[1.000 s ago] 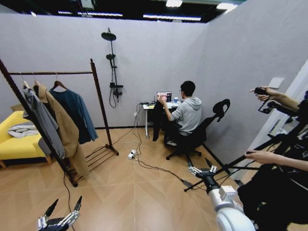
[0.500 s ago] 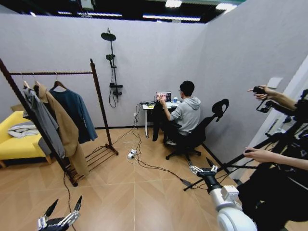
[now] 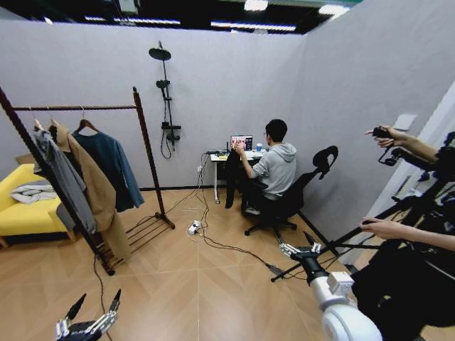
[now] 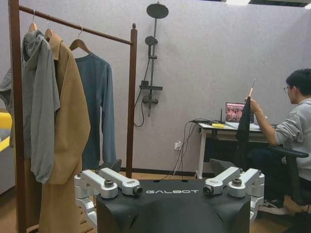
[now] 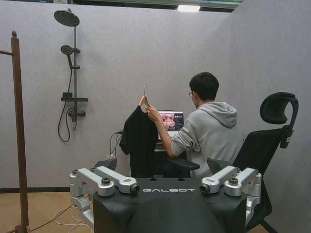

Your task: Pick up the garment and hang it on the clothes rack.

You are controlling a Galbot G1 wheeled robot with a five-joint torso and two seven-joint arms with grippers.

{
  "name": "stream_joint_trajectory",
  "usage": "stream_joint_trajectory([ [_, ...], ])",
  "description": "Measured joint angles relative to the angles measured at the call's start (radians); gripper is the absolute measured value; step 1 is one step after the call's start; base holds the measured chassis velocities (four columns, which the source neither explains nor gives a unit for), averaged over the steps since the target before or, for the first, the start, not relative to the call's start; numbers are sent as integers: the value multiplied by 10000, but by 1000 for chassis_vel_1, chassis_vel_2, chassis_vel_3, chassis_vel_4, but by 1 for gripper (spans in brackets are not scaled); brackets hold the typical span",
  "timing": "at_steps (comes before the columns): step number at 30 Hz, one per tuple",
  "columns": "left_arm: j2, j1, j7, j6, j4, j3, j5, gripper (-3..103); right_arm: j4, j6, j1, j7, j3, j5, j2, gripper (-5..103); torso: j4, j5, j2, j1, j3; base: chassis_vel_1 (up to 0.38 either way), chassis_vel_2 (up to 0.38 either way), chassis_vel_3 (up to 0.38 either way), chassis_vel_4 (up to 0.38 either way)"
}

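The garment [image 5: 140, 141], a black top on a light wooden hanger, hangs from the raised hand of a person seated at the far desk; it also shows as the garment [image 3: 233, 177] and edge-on as the garment [image 4: 244, 128]. The clothes rack [image 3: 78, 108] stands at the left, its dark wooden bar [image 4: 73, 26] carrying other clothes and one post [image 5: 18, 121] showing in the right wrist view. My left gripper [image 3: 91, 312] hovers low at the front left, open and empty [image 4: 167, 167]. My right gripper [image 3: 298, 249] is open and empty too [image 5: 160, 165], pointing towards the seated person from well short of the garment.
A grey hoodie [image 3: 64, 177], tan coat [image 3: 96, 192] and teal-blue shirt [image 3: 114, 167] fill the rack's left part. A yellow sofa [image 3: 18, 209] stands behind it. Cables and a power strip [image 3: 193, 227] cross the floor. An office chair [image 3: 291, 202] and tripod legs [image 3: 355, 245] stand on the right.
Nothing has visibly moved.
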Motion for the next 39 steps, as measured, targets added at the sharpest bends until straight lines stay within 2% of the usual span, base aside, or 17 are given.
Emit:
stream_joint_trajectory([
  [14,0,0,1,0,0,0,0,100,6,-42,161,15,227,35,-13,100,1,3,0,2,0,-136,137,132,-147],
  [29,0,-1,-1,0,0,0,0,100,-322,87,399,-150,109,-46,-1,100,-1,-5,-2,4,0,-288,288,307,-293],
  [32,0,0,1,0,-1,0,0,100,-323,30,383,-220,114,-210,-9,100,0,6,-3,6,3,-291,319,307,-307],
  [35,0,0,0,1,0,0,0,100,-166,36,236,-433,182,-321,-12,100,-1,-8,0,1,-2,-318,325,323,-328],
  [39,-1,0,-1,1,0,0,0,100,-72,166,128,-449,250,-259,-133,100,2,6,-2,5,2,-329,319,293,-319],
])
